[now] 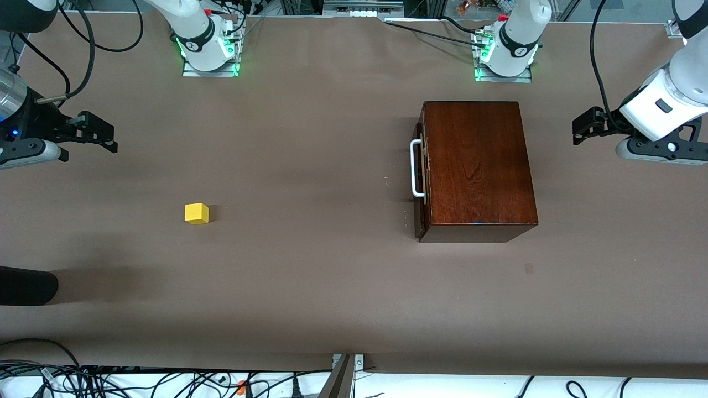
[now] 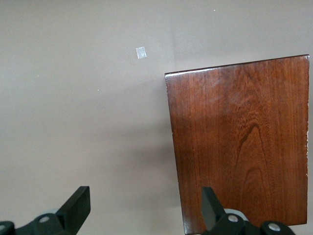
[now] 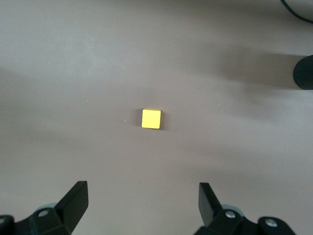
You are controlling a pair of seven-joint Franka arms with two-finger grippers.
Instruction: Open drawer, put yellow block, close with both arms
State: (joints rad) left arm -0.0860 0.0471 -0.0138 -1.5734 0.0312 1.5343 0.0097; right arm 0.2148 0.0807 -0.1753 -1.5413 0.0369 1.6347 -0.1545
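Front view – step: No step is being carried out yet, by the look of it; the drawer (image 1: 421,177) is being kept shut in the box (image 1: 477,166), so opening it is judged to be first.
Front view – drawer: Its handle (image 1: 416,168) is being shown on the box side facing the right arm's end of the table.
Front view – block: The block (image 1: 196,213) is being left on the table (image 1: 310,276), well apart from the box, toward the right arm's end and slightly nearer the camera than the handle.
Front view – left gripper: The left gripper (image 1: 578,128) is being held over bare table at the left arm's end, beside the box; nothing is being gripped.
Front view – right gripper: The right gripper (image 1: 108,135) is being held over the table at the right arm's end, well apart from the block, empty.
Left wrist view – gripper: The left gripper (image 2: 146,208) is being held wide open and empty, partly over the box top (image 2: 239,142); the handle is not being shown here.
Left wrist view – next move: The handle is judged to need hooking or pinching, then pulling straight out, with the box perhaps being steadied.
Right wrist view – gripper: The right gripper (image 3: 144,203) is being held fully spread, with nothing in it.
Right wrist view – block: The block (image 3: 151,118) is lying apart from the fingers, roughly in line with the gap between them; a descent is judged to be needed before any grasp.
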